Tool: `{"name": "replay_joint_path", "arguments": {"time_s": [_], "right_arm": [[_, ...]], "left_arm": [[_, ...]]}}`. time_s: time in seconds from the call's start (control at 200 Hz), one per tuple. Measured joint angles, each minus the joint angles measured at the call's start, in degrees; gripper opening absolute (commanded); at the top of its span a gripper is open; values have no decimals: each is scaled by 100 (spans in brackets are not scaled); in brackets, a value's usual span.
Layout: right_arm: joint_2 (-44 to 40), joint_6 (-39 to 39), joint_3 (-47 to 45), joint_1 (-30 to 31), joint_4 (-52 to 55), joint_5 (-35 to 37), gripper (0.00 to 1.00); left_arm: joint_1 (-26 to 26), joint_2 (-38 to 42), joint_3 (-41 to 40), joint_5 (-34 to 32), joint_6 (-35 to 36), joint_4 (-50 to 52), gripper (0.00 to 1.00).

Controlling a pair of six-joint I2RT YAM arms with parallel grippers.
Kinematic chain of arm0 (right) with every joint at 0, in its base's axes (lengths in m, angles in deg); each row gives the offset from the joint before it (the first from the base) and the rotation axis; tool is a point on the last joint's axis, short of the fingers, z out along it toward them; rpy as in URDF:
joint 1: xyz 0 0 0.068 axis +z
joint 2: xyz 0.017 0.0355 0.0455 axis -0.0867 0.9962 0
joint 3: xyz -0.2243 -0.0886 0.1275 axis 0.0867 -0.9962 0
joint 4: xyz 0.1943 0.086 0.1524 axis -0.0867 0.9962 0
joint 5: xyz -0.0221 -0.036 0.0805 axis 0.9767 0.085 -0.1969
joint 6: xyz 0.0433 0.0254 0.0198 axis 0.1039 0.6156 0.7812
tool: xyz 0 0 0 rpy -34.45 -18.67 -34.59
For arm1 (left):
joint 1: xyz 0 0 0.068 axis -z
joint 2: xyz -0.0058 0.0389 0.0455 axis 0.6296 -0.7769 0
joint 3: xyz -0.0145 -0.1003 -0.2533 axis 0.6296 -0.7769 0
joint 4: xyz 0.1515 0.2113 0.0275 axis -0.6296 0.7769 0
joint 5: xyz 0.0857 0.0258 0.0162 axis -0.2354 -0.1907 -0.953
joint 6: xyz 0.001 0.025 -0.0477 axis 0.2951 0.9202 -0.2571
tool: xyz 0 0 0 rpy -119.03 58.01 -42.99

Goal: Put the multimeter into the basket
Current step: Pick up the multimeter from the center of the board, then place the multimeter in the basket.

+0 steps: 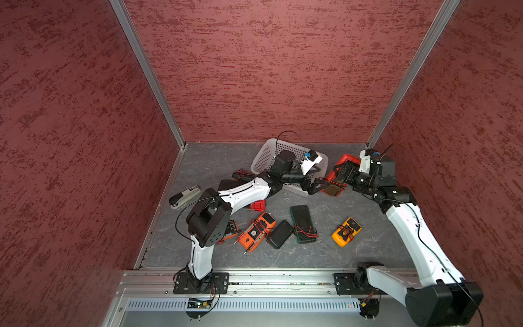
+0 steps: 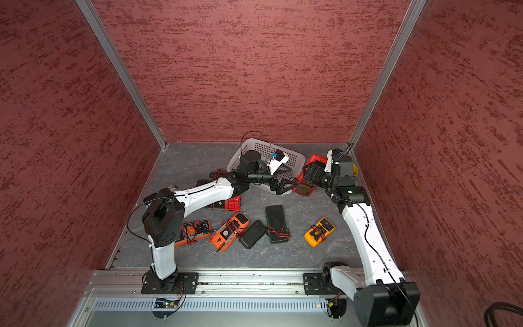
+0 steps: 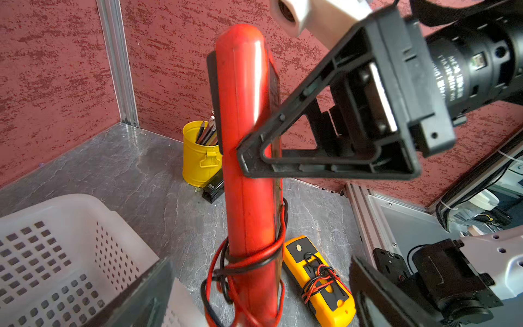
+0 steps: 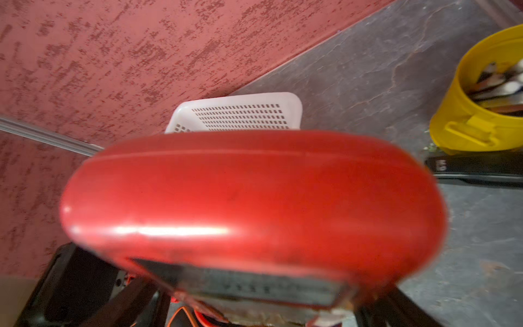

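Obs — right gripper (image 1: 345,174) clamped across the red multimeter (image 3: 249,170), holding it on end just beside the basket (image 1: 263,153), not yet in — left gripper (image 1: 321,184) hovers spread wide near its lower end, probably for a handover; contact unclear.

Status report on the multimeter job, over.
Right gripper shut on red multimeter, held up beside basket. Left gripper open, astride it. Left arm over basket.

Yellow cup (image 3: 199,161) — stapler (image 1: 184,196) well apart
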Motion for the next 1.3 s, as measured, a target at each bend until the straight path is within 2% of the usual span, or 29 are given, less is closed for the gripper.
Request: {"name": "replay_joint_path", "arguments": {"time_s": [0.2, 0.346, 0.516, 0.671, 0.716, 0.746, 0.786, 0.812, 0.822, 0.892, 1.052, 1.297], "right_arm": [[131, 407, 57, 219, -343, -343, 0], [304, 525, 210, 442, -503, -378, 0], [494, 573, 299, 595, -686, -374, 0], [717, 492, 310, 704, -925, -402, 0], [789, 496, 343, 741, -986, -404, 17], [850, 496, 389, 756, -1003, -422, 34], [922, 490, 439, 776, -1047, -444, 64], [964, 485, 481, 785, -1064, -463, 94], [981, 479, 494, 789, -1073, -468, 98], [1080, 470, 601, 813, -1137, -498, 99], [1126, 525, 999, 837, -1141, -407, 99], [1001, 531, 1270, 837, -903, 411, 99]], "left_arm": [[-2, -15, 118, -127, 133, 297, 90], [-2, -15, 118, -407, 184, 483, 78], [-48, -11, 87, -721, 184, 470, 46], [-122, 109, -101, -684, 9, 433, 24], [-151, 140, -140, -697, -28, 424, 19], [-170, 162, -164, -741, -42, 422, 17], [-195, 195, -188, -804, -50, 411, 14], [-208, 219, -205, -837, -55, 409, 12], [-214, 229, -214, -859, -52, 407, 12], [-240, 313, -254, -1014, -28, 411, 10], [-479, 415, -264, -2083, 229, 881, 8], [-1187, 413, -72, -3676, 1014, 2378, 9]]}}
